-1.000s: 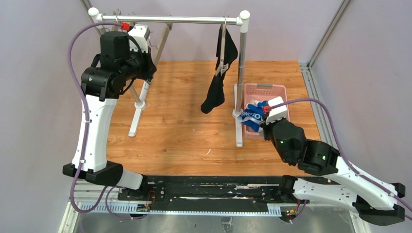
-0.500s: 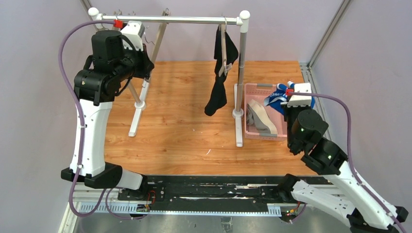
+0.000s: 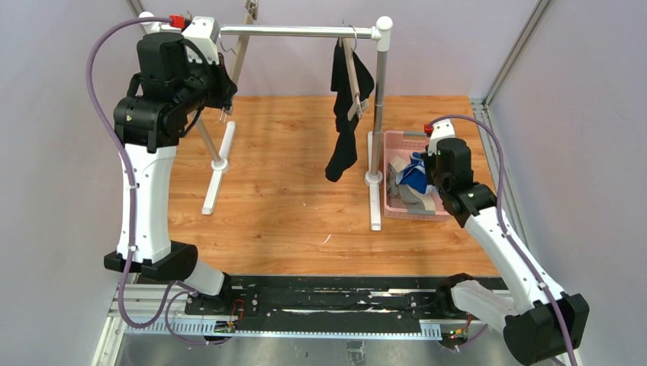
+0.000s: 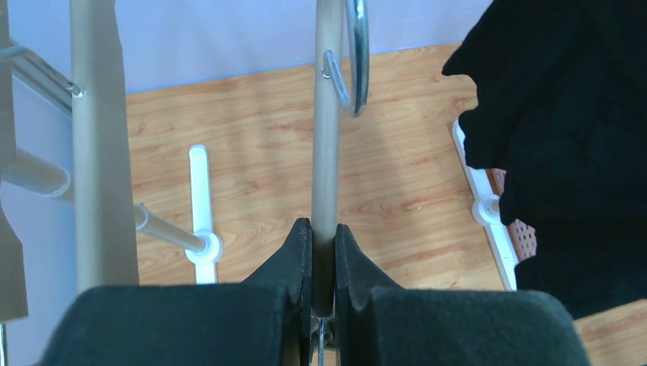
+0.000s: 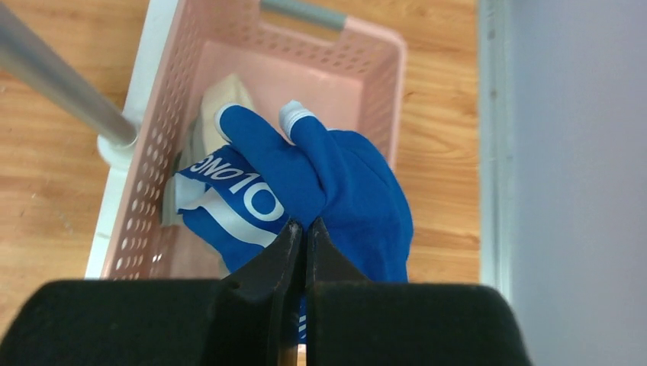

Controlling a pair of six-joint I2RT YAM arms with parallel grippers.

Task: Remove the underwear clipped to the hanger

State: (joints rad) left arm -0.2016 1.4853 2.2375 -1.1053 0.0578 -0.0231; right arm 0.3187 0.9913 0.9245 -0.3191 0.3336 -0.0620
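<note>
Wood-grain tabletop [image 3: 290, 198], orange-brown, with a few pale flecks toward its front. Pale lilac walls [image 3: 46, 191] close it in on the left, back and right. An aluminium post [image 3: 520, 44] runs up the far right corner, and a black base plate [image 3: 328, 301] lies along the near edge where both arms are bolted. Far left: the left arm is reared up beside the left end of the rail [image 3: 297, 31] of a clothes rack, which stands on white feet [image 3: 216, 179] on the wood. The left gripper [image 4: 323, 238] is pinched tight on the slim bar of a beige hanger [image 4: 328, 137], with no gap on either side of the bar. That hanger's metal hook [image 4: 352, 61] shows at the far end of the bar. Right of centre: the black brief [image 3: 345, 122] hangs from a second hanger [image 3: 355, 88] on the rail, just beside the right upright [image 3: 378, 107], its lower end clear of the tabletop. Further right: a pink perforated basket [image 5: 145, 191] sits on the wood, just beside the rack's right foot. The grey brief [image 3: 417, 201] lies inside it. The right gripper [image 5: 304, 229] is closed fully on a fold of the blue brief [image 5: 336, 183], which has white trim and lettering and is bunched over the basket. Cannot tell whether it touches the basket floor. Beyond that are a strip of bare wood, a metal edge and the right wall.
</note>
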